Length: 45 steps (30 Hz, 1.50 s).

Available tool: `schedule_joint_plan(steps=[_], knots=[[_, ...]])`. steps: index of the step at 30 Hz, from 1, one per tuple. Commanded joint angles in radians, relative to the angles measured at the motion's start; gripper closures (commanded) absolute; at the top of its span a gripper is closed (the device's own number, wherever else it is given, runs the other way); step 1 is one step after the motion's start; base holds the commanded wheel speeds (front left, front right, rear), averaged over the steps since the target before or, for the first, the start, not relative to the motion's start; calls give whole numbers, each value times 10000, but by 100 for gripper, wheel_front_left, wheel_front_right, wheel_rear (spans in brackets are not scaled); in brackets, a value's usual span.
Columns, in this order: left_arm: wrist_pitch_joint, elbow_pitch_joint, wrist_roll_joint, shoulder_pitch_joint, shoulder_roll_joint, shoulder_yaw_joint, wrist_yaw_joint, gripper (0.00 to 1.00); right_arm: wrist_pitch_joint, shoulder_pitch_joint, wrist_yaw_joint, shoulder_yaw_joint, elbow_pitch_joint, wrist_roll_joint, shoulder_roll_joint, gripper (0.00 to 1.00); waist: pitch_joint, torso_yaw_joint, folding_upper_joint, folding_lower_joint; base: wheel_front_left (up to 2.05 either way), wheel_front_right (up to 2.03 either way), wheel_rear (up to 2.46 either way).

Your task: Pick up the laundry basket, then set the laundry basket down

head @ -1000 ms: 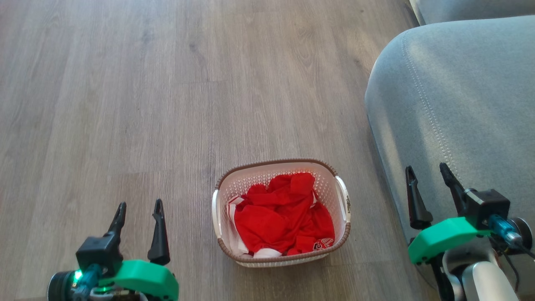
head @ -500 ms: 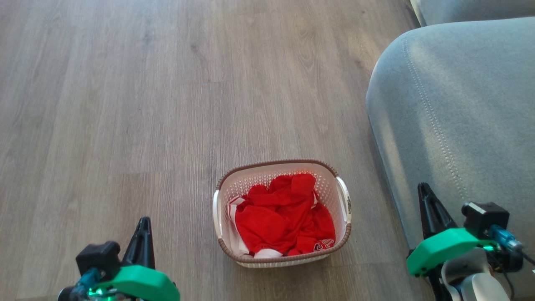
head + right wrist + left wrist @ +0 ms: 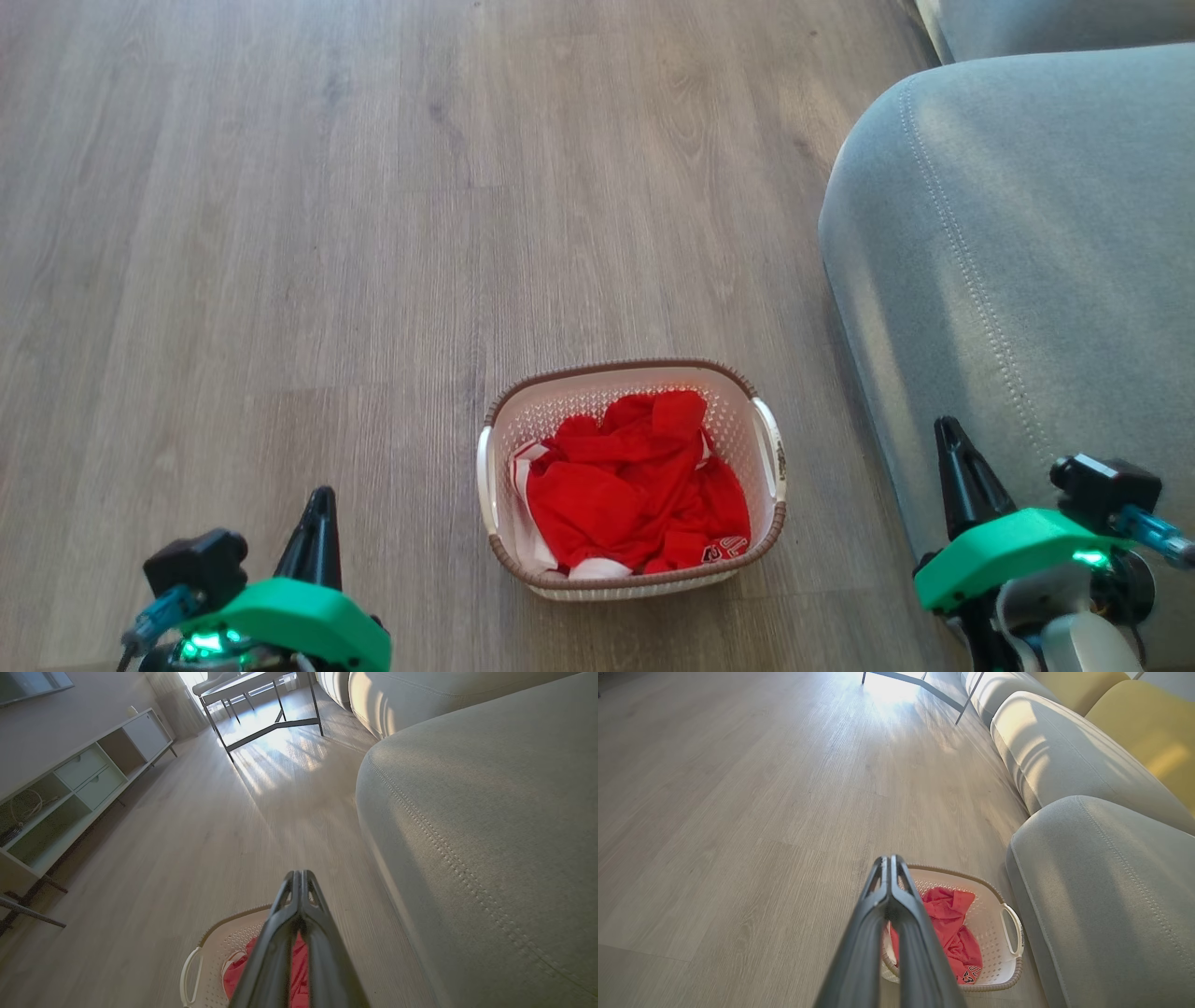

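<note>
— While both arms sit low, claws?
— I see left gripper (image 3: 320, 492) pressed together, right gripper (image 3: 948, 426) too.
— Where's the basket (image 3: 621, 364)?
— On the floor (image 3: 373, 233), near the sofa (image 3: 1008, 233), red cloth (image 3: 607, 485) inside.

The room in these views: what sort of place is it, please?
Most likely a home living room: a grey fabric sofa, a low cabinet with drawers and open shelves along the wall, and a laundry basket of red clothes on the wood-look floor.
</note>
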Motion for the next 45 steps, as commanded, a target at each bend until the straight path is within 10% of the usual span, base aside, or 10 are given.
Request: schedule_joint_plan(steps=[1,45], knots=[[32,-242,-259,-451,29,281,-97,100,28,-453,-12,-13,-256,320,-188,100,-6,4,0,0,0,0,0],[675,978,-4690,-1321,-545,1633,-1549,100,563,-777,-32,-267,391,5529,-332,100,-185,107,0,0,0,0,0]])
